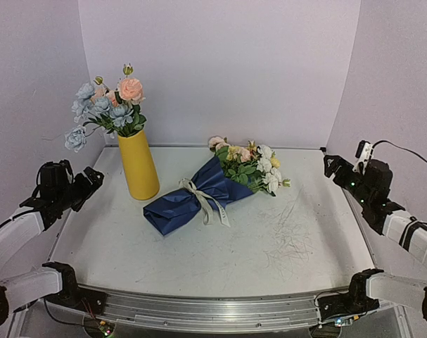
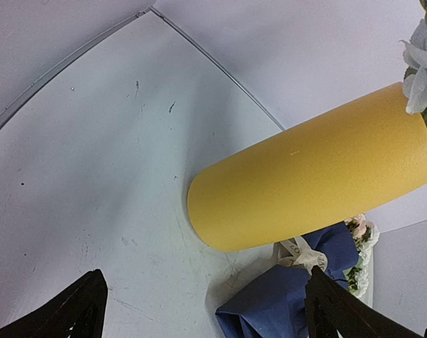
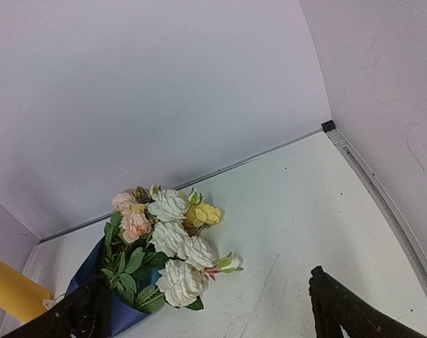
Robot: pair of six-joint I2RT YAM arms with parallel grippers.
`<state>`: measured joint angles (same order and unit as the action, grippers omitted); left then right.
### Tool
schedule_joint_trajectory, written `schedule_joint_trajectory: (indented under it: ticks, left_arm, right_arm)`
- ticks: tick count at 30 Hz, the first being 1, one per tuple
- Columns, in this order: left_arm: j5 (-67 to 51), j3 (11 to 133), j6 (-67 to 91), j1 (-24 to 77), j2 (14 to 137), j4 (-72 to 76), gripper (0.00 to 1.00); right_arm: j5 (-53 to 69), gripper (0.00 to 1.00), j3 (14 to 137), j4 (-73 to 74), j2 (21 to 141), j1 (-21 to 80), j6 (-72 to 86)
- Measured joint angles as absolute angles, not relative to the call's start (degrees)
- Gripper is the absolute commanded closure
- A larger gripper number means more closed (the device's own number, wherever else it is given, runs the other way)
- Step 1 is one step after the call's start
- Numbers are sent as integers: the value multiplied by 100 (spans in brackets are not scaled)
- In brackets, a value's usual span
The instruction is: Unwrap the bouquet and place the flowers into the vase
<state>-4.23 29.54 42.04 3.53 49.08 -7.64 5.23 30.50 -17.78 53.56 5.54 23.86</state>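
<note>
The bouquet (image 1: 199,198) lies on its side in the middle of the table, wrapped in blue crinkled paper (image 2: 283,304) and tied with a cream ribbon (image 1: 207,204). Its flowers (image 1: 253,163), white, yellow and pink with green leaves, point to the back right (image 3: 172,246). The yellow vase (image 1: 138,166) stands upright just left of the bouquet's wrapped end (image 2: 311,176). My left gripper (image 1: 92,179) hovers open left of the vase (image 2: 206,285), holding nothing. My right gripper (image 1: 331,166) hovers open to the right of the flowers (image 3: 213,299), also holding nothing.
Pale blue and peach blooms (image 1: 107,105) stand in the vase. White walls enclose the table on the left, back and right. A metal rail (image 1: 213,310) runs along the near edge between the arm bases. Scuff marks (image 1: 290,239) cross the table's right part.
</note>
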Motion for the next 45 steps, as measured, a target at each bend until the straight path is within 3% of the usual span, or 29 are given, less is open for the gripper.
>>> schedule_joint_trajectory:
  ticks: [9,22,28,33,45]
  left_arm:
    - [-631,2917,3957,353,5068,-733,1]
    - [-2261,2327,3336,508,5286,338,0]
    - [-1925,2322,3151,1522,5922,661,1]
    - [-1831,2324,3065,1636,6440,764,3]
    - [-2137,2753,2646,1916,7535,1059,6]
  right_arm:
    - [523,2,2958,-1793,5651,554,2453]
    - [1031,2,3037,-1949,6528,617,2473]
    - [974,7,3695,-2126,7920,2021,2757]
    - [943,16,4241,-2403,8820,3020,3089]
    - [757,16,4823,-2639,9734,4200,3376]
